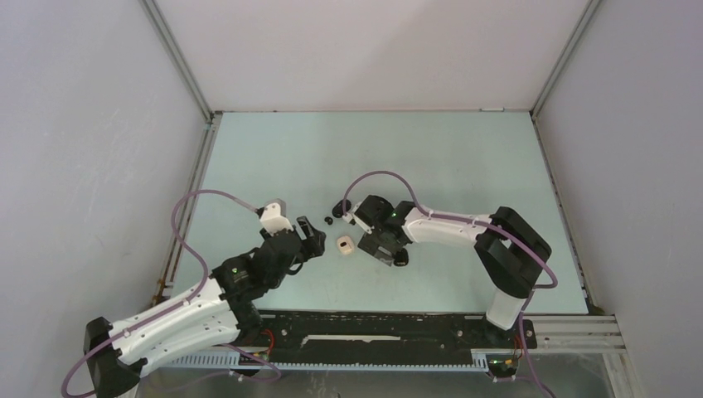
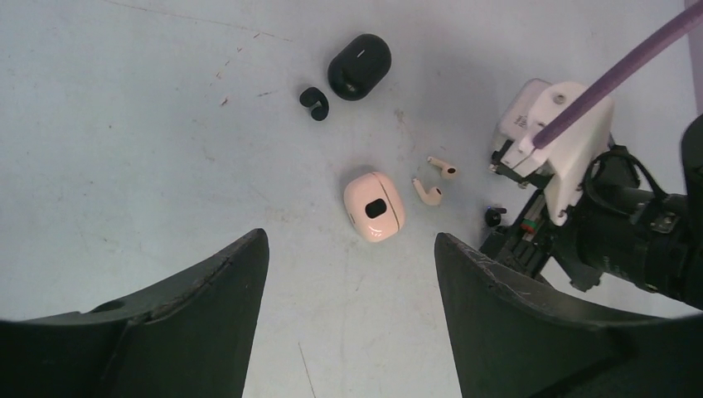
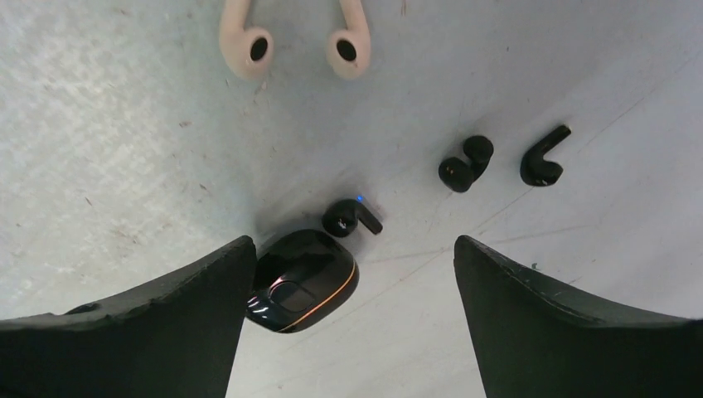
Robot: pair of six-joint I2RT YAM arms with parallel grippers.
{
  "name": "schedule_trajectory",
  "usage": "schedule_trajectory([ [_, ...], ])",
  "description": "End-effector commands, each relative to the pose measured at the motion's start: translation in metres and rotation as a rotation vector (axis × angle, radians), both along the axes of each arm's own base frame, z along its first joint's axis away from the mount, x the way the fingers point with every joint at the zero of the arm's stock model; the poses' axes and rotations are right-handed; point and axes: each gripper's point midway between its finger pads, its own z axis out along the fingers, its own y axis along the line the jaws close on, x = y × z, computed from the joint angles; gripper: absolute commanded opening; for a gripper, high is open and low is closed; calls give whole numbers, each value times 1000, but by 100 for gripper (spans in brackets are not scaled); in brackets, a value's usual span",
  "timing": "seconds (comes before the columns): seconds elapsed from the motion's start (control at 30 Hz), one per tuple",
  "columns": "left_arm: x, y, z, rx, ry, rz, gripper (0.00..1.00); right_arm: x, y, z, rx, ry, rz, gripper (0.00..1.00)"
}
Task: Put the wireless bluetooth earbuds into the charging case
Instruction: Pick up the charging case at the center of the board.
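Step in hand: approach; no bud seated yet.
Right claw (image 3: 352, 240): wide, empty, over the black earbud (image 3: 352, 217) at lower centre, beside the glossy black case (image 3: 303, 280).
Left claw (image 2: 350, 235): wide, empty, near the cream case (image 2: 375, 207); cream earbuds (image 2: 428, 192) just right of it.
Next move, as judged: lower and pinch one bud.

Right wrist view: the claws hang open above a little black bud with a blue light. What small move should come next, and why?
Probably lower the right gripper straight down around the black earbud with the blue light. The jaws stand open and empty, the bud lies loose on the table almost midway between them, right beside the glossy black case.
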Motion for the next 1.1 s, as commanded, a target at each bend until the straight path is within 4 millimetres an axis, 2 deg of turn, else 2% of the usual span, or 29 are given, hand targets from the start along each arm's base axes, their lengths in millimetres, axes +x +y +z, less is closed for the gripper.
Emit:
schedule_trajectory([
  [0.0, 6, -5, 5, -4, -25, -4, 79, 2, -2, 21, 43, -29, 0, 90],
  [0.17, 6, -9, 5, 8, -20, -22, 79, -4, -11, 28, 52, -12, -3, 88],
  [0.3, 7, -9, 5, 9, -25, -23, 79, -10, -20, 21, 69, 53, -27, 82],
  [0.4, 7, -11, 6, 1, -28, -27, 79, -16, -19, 17, 131, 137, -58, 78],
  [0.6, 7, -14, 5, -2, -22, -40, 79, -22, -7, 23, 236, 201, -65, 88],
  [0.83, 6, -17, 5, -8, -18, -50, 79, -26, -5, 8, 215, 234, -78, 91],
  [0.97, 6, -18, 4, -7, -15, -54, 79, -19, -14, -2, 150, 194, -102, 86],
  [1.07, 6, -18, 4, -2, -15, -55, 79, -12, -24, -5, 114, 159, -116, 78],
])
